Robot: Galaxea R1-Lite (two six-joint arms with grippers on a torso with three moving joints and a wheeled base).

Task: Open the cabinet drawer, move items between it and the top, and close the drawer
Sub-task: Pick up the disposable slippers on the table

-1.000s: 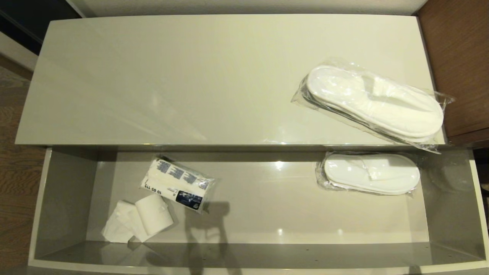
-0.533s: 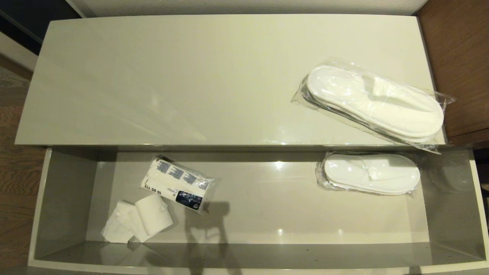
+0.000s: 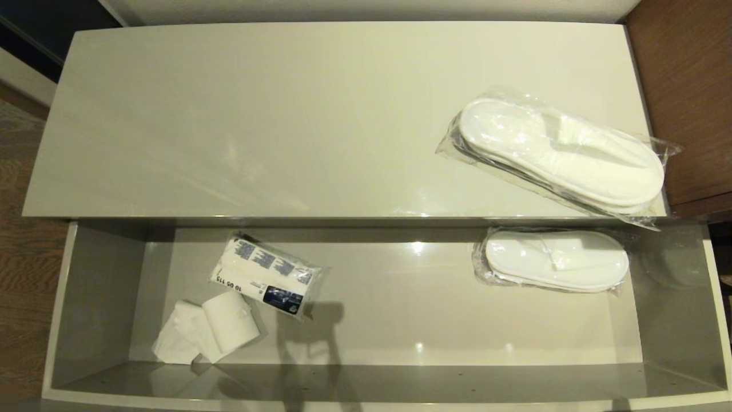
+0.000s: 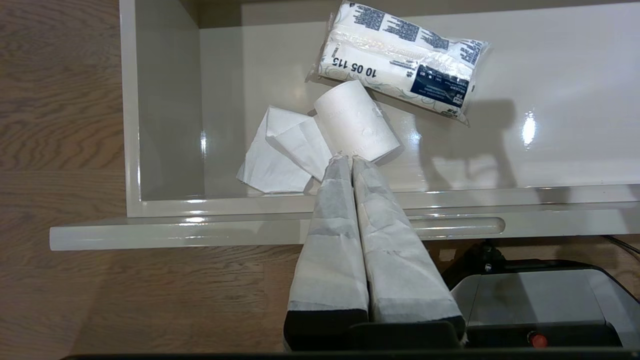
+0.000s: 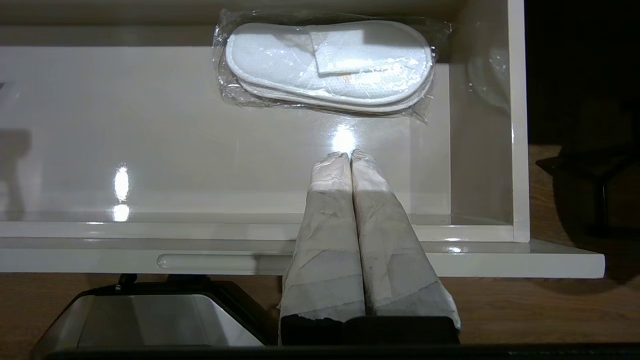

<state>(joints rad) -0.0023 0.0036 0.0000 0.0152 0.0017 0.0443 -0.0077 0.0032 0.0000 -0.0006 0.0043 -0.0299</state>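
The left gripper's fingers are pressed flat together, empty, hanging over the front edge of the open cabinet drawer. The right gripper's fingers are likewise pinched together with nothing between them, poised over the drawer's front edge at its other end. Neither arm shows in the head view.

Just ahead of the left fingers, nearly at their tips, lies the white paper roll, its long axis slanting away from them and its loose tail folded out to one side on the drawer floor. Just beyond the roll sits a printed tissue pack.

Ahead of the right fingers, farther back in the drawer, rests a wrapped slipper pair, its long axis lying across the line of the fingers. A second wrapped slipper pair lies on the top, beyond and above the one in the drawer, set at a slant with its wrapping overhanging the surface's front edge.

The drawer stands fully out, so opening looks done. Which item goes next cannot be told; the left fingers are nearer the roll, the right nearer both slipper pairs. Either would first have to spread.
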